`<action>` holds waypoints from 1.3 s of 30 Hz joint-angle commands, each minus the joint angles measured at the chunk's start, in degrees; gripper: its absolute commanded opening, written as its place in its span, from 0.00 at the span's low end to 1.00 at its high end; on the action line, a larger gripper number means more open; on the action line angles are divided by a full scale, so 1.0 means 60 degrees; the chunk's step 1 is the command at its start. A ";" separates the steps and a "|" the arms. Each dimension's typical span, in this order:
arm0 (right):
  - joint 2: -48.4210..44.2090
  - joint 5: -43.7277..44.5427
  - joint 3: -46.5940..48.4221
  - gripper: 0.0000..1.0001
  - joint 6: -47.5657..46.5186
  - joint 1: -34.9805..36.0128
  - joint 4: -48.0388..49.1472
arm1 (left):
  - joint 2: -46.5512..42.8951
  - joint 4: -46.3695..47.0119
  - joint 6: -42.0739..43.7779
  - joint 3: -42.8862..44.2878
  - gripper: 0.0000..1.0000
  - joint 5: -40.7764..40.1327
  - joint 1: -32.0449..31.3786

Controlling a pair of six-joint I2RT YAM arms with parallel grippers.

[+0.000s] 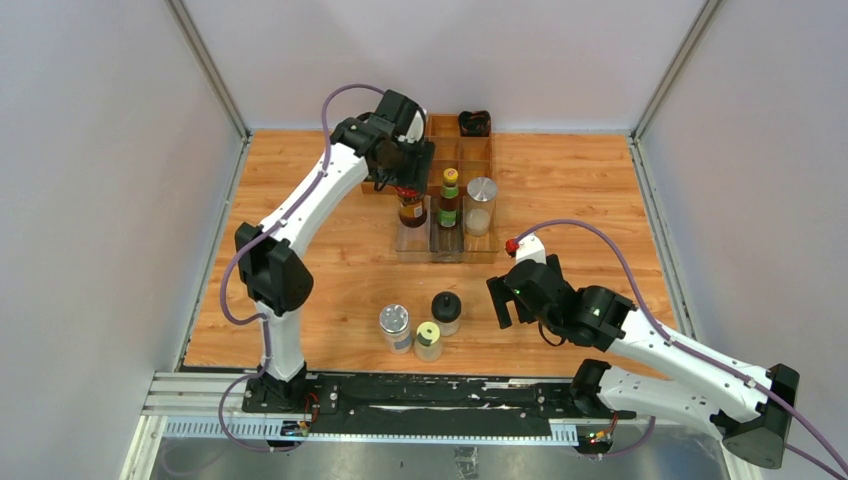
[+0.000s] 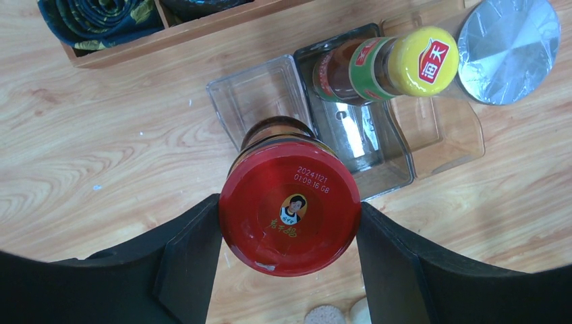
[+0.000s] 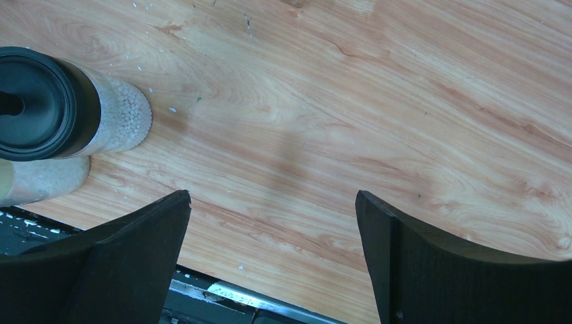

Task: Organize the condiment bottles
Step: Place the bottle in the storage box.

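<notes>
My left gripper [image 1: 407, 193] is shut on the cap of a red-capped jar [image 1: 411, 210], [image 2: 289, 206], over the left compartment of the clear tray [image 1: 412, 243]. I cannot tell whether the jar rests on the tray floor. A yellow-green-capped bottle [image 1: 449, 200], [image 2: 405, 64] stands in the middle compartment and a silver-capped jar [image 1: 480, 205], [image 2: 509, 47] in the right one. A second silver-capped jar [image 1: 395, 327], a pale-yellow-capped jar [image 1: 428, 340] and a black-domed bottle [image 1: 446, 312], [image 3: 40, 101] stand on the near table. My right gripper [image 1: 508, 303], [image 3: 273, 223] is open and empty, right of them.
A wooden box [image 1: 474, 155], [image 2: 168, 34] holding dark coiled bundles [image 1: 474, 122], [image 2: 101, 20] sits behind the tray. Grey walls enclose the wooden table [image 1: 300, 200]. A black rail [image 1: 420, 395] runs along the near edge.
</notes>
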 commanded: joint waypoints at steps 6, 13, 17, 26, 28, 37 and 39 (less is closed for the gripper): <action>0.0015 0.0226 -0.0073 0.99 0.0021 0.0099 -0.0046 | 0.0418 0.0417 0.0270 0.0988 0.55 0.0394 0.0143; 0.0029 0.0234 -0.0103 0.98 0.0044 0.0099 -0.0037 | 0.0722 0.0419 0.0297 0.1318 0.54 0.0425 0.0374; 0.0091 0.0259 -0.0102 0.99 0.0053 0.0099 -0.0032 | 0.0864 0.0429 0.0311 0.1422 0.54 0.0445 0.0468; 0.0176 0.0282 -0.0116 0.98 0.0049 0.0099 -0.0028 | 0.1187 0.0443 0.0406 0.1651 0.53 0.0468 0.0532; 0.0202 0.0277 -0.0118 0.99 0.0046 0.0099 -0.0017 | 0.1217 0.0444 0.0406 0.1692 0.53 0.0487 0.0532; 0.0250 0.0290 -0.0131 0.99 0.0032 0.0099 -0.0002 | 0.1394 0.0448 0.0421 0.1792 0.52 0.0471 0.0583; 0.0257 0.0295 -0.0133 0.98 0.0031 0.0099 -0.0002 | 0.1444 0.0444 0.0447 0.1799 0.52 0.0464 0.0601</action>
